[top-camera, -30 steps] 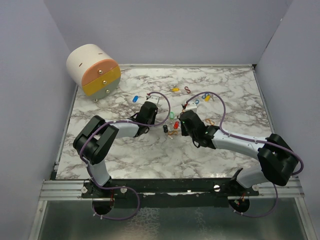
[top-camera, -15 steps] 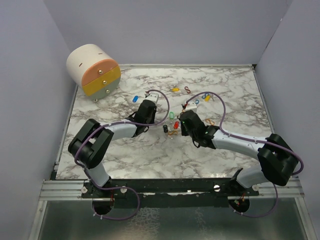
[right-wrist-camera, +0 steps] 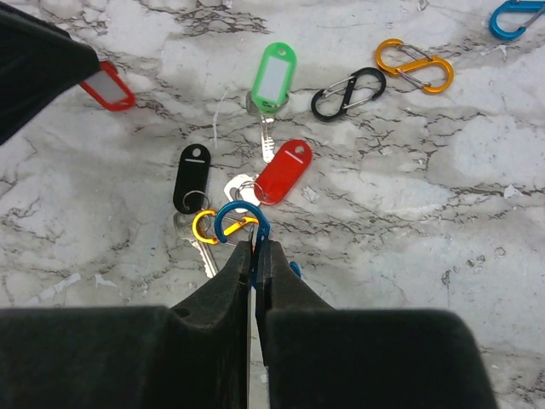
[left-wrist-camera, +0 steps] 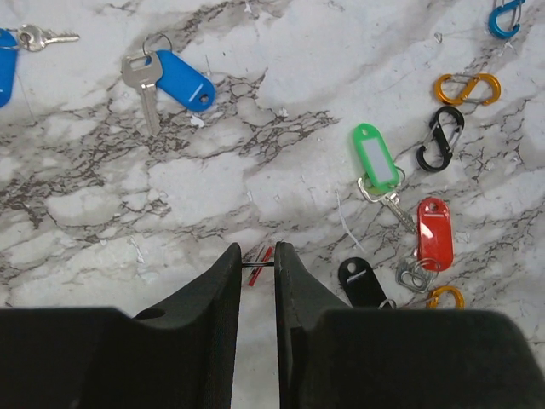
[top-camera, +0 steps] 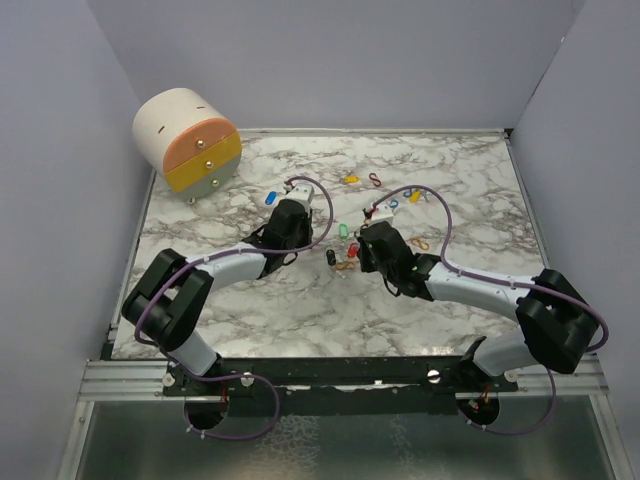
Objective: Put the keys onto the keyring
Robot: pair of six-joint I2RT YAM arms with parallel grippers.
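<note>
The keys lie flat on the table, in a small bunch between the two arms; each one has a little coloured tag; the red tag and the black tag lie near each other, and the green tag lies just past them; a blue tag with its silver key lies apart, off to the left side; but a second red tag is held up between the left fingers. The right fingers are pinched tight on a blue clip, held up near the red tag and the black tag; a yellow clip lies on the table below the blue clip. The left fingers are nearly together over the table; a thin red sliver shows in the narrow gap, where they hold the second red tag. Further out lie a black S-clip, an orange S-clip and a second blue clip; a round box with drawers stands at the far left corner of the table.
</note>
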